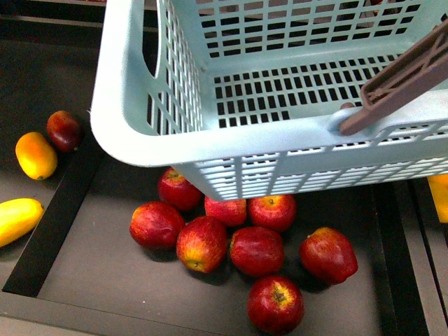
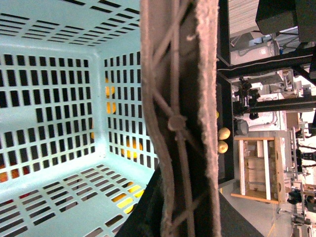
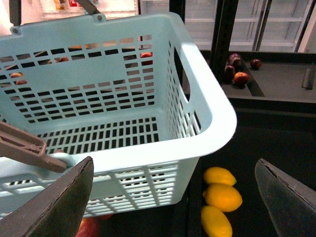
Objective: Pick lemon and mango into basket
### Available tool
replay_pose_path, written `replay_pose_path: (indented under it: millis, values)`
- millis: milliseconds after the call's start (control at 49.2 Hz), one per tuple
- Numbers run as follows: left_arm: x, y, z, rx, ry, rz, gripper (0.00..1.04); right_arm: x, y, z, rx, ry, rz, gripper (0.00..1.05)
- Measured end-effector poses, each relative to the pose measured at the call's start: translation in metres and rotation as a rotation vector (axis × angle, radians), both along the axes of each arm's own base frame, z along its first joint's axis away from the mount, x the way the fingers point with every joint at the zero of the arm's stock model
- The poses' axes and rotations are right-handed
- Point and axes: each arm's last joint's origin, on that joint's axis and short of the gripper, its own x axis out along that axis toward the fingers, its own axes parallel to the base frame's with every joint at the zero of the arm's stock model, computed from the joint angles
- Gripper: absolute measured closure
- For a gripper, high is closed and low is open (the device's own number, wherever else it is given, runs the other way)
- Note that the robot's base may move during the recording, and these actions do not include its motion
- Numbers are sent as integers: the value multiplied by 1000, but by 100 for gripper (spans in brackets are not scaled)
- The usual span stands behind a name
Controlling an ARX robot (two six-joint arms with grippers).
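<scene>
- The brown handle [image 2: 173,123] of the basket [image 2: 54,163] fills the left wrist view, closest to the lens. The left gripper [image 2: 190,123] is clamped on it, with a rough grey pad [image 2: 207,74] lying flat along the handle's lattice
- We see the left wrist reaching over the basket's open top, its camera looking down onto the slotted walls and floor
- The right gripper [image 3: 174,160] hangs level with the basket's outer wall with its jaws spread wide and nothing between them. Its two dark fingers [image 3: 64,197] frame that wall and the rounded corner, and we see no contact with the basket
- Three yellow fruits [image 3: 222,196] lie in a row just past that corner, lower than the basket, on a dark shelf. They are apart from both fingers, and we cannot tell what kind of fruit they are
- In the front view the basket hangs tilted above a cluster of red apples [image 1: 255,250]
- The mango [image 1: 35,155] lies outside the basket, to its left, across a black divider [image 1: 63,210] from the apples and just beside a dark red fruit [image 1: 64,130]
- The lemon [image 1: 17,220] also lies outside the basket, to its left and nearer us than the mango
- We find the lemon and mango only in the front view, so we cannot place them against either gripper
</scene>
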Motion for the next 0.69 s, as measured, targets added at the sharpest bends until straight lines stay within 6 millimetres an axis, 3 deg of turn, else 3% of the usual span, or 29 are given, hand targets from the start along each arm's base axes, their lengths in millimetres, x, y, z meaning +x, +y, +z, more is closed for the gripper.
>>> replay_pose_path:
  millis: [467, 609, 691]
  values:
    - [2, 2, 0, -3, 9, 19, 99, 0, 0, 0, 1, 1, -1, 9]
    - [1, 1, -1, -5, 14, 13, 99, 3, -8, 0, 279, 537, -407, 9]
    - [1, 1, -2, -3, 14, 14, 99, 5, -16, 4, 453, 528, -503, 9]
